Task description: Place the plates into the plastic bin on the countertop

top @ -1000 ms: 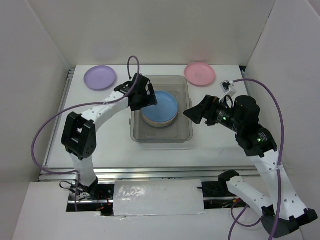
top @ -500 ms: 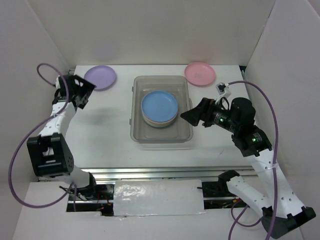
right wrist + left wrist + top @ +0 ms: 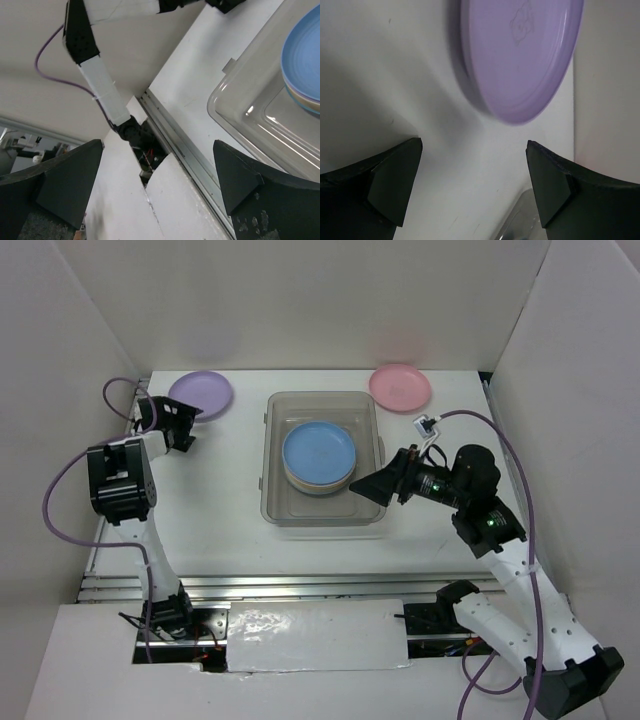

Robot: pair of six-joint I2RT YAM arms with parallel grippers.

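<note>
Swung nearer since a moment ago, my left claw (image 3: 182,424) gapes wide just short of the lilac plate (image 3: 200,395). The blue plate (image 3: 318,452) lies in the bin (image 3: 372,512); my right claw (image 3: 366,485), also wide, hovers at its right rim.

Countertop (image 3: 210,500): bin (image 3: 320,517), lilac plate (image 3: 201,394), pink plate (image 3: 400,387)

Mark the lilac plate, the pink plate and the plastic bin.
lilac plate (image 3: 201,395): top external view, centre of its face.
pink plate (image 3: 400,387): top external view, centre of its face.
plastic bin (image 3: 320,408): top external view, bare far end of its floor.
</note>
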